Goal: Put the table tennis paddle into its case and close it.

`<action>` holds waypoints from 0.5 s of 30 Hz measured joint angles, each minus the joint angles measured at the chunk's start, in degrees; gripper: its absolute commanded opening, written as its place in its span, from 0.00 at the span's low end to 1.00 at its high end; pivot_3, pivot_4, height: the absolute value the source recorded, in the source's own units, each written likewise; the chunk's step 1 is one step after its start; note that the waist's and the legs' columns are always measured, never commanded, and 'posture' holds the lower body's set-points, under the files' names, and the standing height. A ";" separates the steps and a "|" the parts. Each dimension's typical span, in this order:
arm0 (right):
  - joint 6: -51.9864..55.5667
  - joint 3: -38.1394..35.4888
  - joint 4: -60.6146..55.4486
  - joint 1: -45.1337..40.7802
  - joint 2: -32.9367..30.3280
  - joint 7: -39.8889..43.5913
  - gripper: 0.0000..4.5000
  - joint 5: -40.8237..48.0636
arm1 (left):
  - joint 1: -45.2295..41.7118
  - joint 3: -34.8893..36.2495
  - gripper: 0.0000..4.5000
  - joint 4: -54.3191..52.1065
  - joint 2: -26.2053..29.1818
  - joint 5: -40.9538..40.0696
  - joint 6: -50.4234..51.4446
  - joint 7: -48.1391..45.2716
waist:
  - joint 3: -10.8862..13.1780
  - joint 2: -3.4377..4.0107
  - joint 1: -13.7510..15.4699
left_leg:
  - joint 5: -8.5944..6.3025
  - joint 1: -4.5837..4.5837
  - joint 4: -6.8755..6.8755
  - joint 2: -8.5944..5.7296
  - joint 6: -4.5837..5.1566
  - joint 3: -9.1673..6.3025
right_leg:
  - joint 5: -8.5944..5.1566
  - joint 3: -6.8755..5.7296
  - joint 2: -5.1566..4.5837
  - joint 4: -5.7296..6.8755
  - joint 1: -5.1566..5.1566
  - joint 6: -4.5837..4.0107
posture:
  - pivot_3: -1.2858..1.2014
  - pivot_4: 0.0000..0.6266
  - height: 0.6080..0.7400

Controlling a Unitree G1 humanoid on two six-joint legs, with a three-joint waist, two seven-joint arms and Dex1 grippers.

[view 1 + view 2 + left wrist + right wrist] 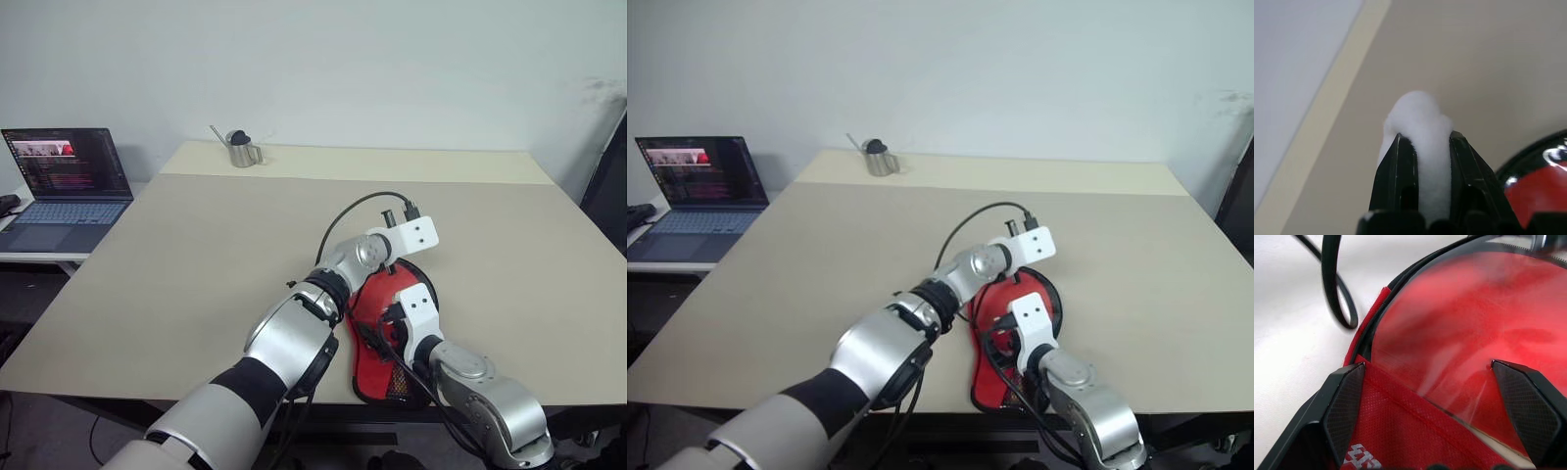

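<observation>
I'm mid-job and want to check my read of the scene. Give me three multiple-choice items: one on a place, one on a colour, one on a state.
1. Where does the metal cup stand?
A. On the laptop
B. On the far part of the table, towards the left
C. Inside the case

2. What colour is the upturned face of the case?
A. Red
B. Blue
C. Green

3. How does the right pincer stand?
A. Shut on the cup
B. Shut on a cable
C. Open, over the case

Answers:
1. B: the metal cup stands alone near the far edge of the table, well away from both arms.
2. A: the case shows red fabric with black edging.
3. C: the right pincer has its fingers spread wide, with the red case between them.
</observation>
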 measured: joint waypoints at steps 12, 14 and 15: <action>-0.16 -0.07 1.30 -1.16 0.56 -0.12 1.00 0.04 | 1.44 0.41 0.89 -0.26 0.80 -0.60 -0.90 -0.49 | 0.00 0.00 -0.36 | 0.00 0.07 0.04 0.00 0.00 -0.01 | 0.04 0.02 0.00 0.01 0.09 0.07 | 0.52 0.24 1.00; -0.27 -0.08 1.50 -1.39 0.57 -0.03 1.00 0.07 | 1.39 1.70 0.99 -0.31 1.09 -1.36 -0.70 0.06 | 0.00 0.00 -0.41 | 0.00 0.08 0.04 0.00 0.00 -0.01 | 0.05 0.02 0.00 0.01 0.10 0.08 | 0.52 0.24 1.00; -0.37 -0.09 1.64 -1.51 0.56 0.08 1.00 0.11 | 1.29 2.71 0.99 -0.31 1.36 -2.21 -0.45 0.44 | 0.00 0.00 -0.43 | 0.00 0.08 0.04 0.00 0.00 -0.01 | 0.05 0.02 0.00 0.02 0.10 0.08 | 0.52 0.24 1.00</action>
